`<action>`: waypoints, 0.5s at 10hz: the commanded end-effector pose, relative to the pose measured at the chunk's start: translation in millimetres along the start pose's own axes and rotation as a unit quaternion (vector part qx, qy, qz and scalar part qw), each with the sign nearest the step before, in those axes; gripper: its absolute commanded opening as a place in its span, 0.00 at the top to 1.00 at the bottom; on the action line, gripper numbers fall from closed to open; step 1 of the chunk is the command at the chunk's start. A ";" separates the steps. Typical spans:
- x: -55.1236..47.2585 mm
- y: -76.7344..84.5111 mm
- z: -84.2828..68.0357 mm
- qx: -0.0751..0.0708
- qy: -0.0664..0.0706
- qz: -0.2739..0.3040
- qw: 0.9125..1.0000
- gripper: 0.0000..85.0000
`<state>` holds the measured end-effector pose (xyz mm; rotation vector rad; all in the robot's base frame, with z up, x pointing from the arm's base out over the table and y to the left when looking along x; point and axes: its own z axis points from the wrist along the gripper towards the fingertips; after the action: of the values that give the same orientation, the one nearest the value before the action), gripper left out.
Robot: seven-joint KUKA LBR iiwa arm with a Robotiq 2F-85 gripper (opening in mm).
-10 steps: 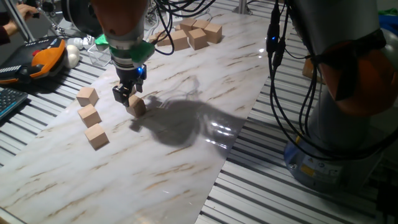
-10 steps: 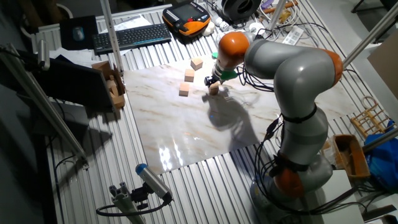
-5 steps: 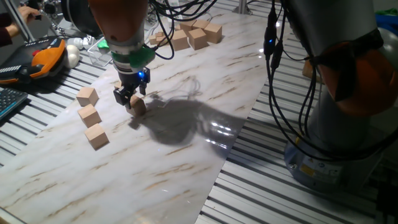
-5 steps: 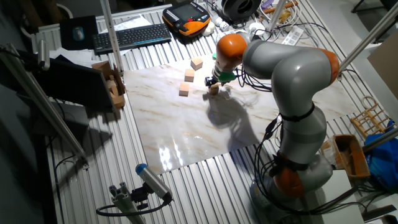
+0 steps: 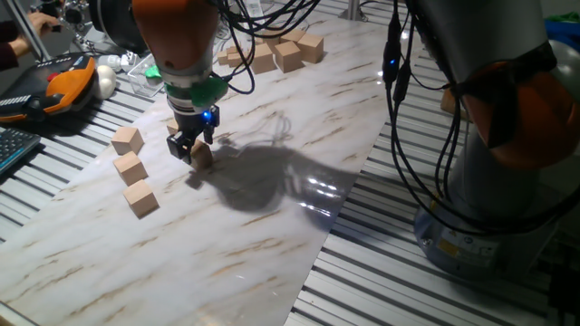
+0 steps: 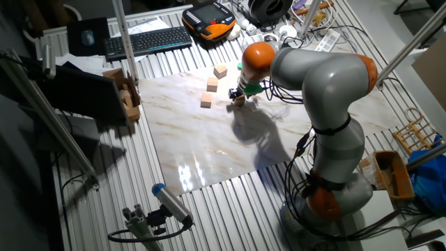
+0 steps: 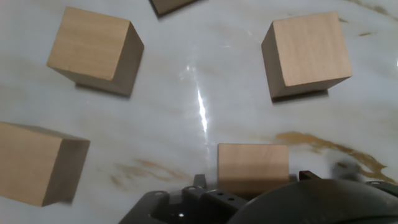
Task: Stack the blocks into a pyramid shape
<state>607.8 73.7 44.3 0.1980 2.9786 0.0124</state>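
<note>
Claw: the claw (image 5: 191,149) is seen low over the marble tabletop (image 5: 272,226), open over one tan block (image 5: 201,156), which is not yet gripped.
Block at the claw: in the hand view it (image 7: 253,168) shows just ahead of the claw body; it is resting on the tabletop.
Loose blocks: three cubes (image 5: 127,139), (image 5: 130,167), (image 5: 141,197) are lined up near the claw, apart from each other.
Pyramid: nothing is stacked yet.
Handling: the cubes are judged light, stiff and smooth-faced wood; flat parallel sides are best taken squarely at mid-height, as a skewed hold could let one twist.
Far blocks: a further cluster (image 5: 285,50) lies at the far end of the tabletop.
Containers: a clear tray (image 5: 145,80) is seen beyond the edge; its contents cannot be made out.
</note>
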 end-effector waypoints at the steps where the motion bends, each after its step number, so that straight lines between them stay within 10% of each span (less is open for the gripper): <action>1: -0.5 0.7 0.1 -0.001 0.001 -0.003 1.000 0.20; 2: -1.0 1.6 -0.8 -0.002 0.004 -0.012 1.000 0.40; 3: -1.2 2.3 -1.0 -0.008 0.012 -0.025 1.000 0.80; 5: -0.1 4.5 -1.1 -0.011 0.013 -0.034 0.999 1.00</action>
<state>608.4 78.8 45.9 0.0934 3.0079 0.0390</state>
